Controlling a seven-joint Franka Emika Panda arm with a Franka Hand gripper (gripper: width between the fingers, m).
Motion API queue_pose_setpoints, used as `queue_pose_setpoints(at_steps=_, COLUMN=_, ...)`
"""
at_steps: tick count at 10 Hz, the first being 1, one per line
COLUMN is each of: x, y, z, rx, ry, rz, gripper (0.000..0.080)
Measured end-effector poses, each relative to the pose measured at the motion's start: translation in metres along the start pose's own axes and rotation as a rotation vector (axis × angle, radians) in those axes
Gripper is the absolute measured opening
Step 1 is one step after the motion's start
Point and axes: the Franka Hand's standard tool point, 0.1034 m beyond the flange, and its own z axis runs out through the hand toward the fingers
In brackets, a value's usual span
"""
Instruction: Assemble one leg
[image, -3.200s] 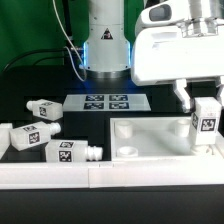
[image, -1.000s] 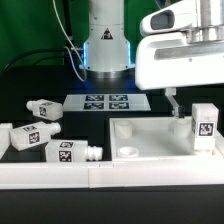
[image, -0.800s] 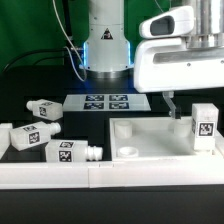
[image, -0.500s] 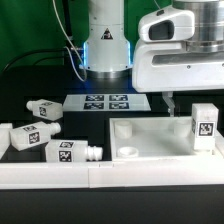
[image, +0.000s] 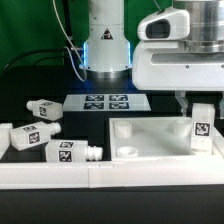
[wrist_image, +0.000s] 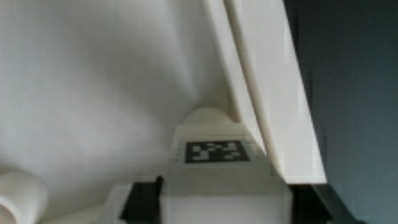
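Observation:
One leg (image: 201, 125) stands upright at the exterior view's right corner of the large white square top (image: 150, 124). It is a small white block with a black-and-white tag. My gripper (image: 198, 106) is down over it from above. In the wrist view the leg (wrist_image: 217, 172) sits between my two dark fingers (wrist_image: 146, 200), which are still closing on it. The top's inner surface (wrist_image: 89, 90) fills the left of that view. The leg's peg is hidden.
Three more legs lie loose on the black table at the exterior view's left (image: 42, 108), (image: 28, 134), (image: 68, 151). The marker board (image: 108, 101) lies behind the top. The robot base (image: 106, 45) stands at the back. A white ledge (image: 60, 178) runs along the front.
My gripper let go of the upright leg, turned, and is now closing around it. The leg now sits slightly further to the exterior view's left and looks turned.

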Motion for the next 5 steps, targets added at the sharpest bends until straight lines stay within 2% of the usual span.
queue_pose_setpoints(at_steps=2, x=0.0007, y=-0.0007, z=-0.0001, rx=0.001, ry=0.006, rz=0.163, gripper=0.0284)
queue_pose_setpoints(at_steps=5, x=0.0018, y=-0.0072, z=0.0010, rx=0.023, ry=0.041, rz=0.583, gripper=0.0284)
